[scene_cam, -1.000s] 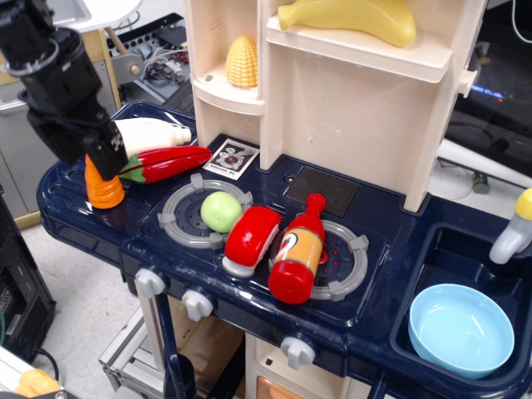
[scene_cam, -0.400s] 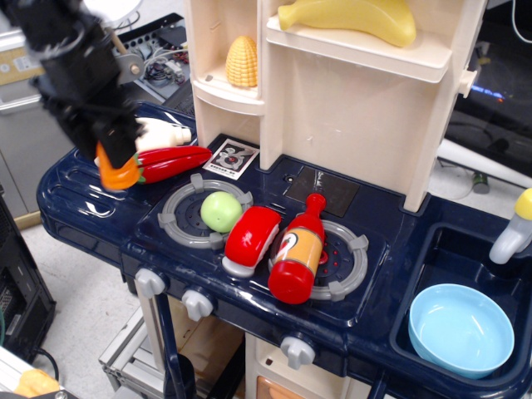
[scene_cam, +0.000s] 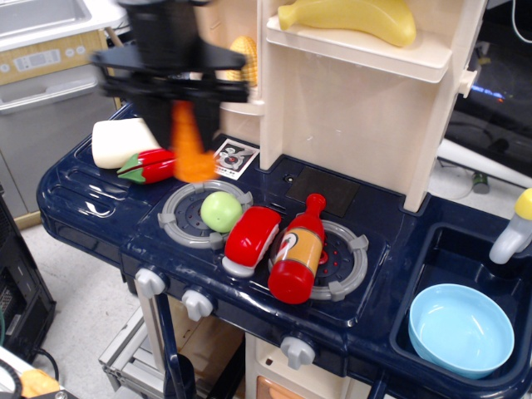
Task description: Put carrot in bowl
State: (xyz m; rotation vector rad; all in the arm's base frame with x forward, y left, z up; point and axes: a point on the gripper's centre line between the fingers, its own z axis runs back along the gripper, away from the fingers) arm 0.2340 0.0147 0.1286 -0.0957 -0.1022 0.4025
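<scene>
My black gripper is blurred by motion at the upper left, above the toy stove. It is shut on the orange carrot, which hangs from it in the air, over the back edge of the left burner. The light blue bowl sits empty in the sink at the lower right, far from the gripper.
A green ball, a red-and-white toy and a ketchup bottle lie on the burners. A red chili and a white bottle lie at the left. Cream shelves hold corn and a banana. A faucet stands beside the sink.
The gripper has lifted the carrot off the left counter and carried it up and to the right, from beside the chili to above the left burner.
</scene>
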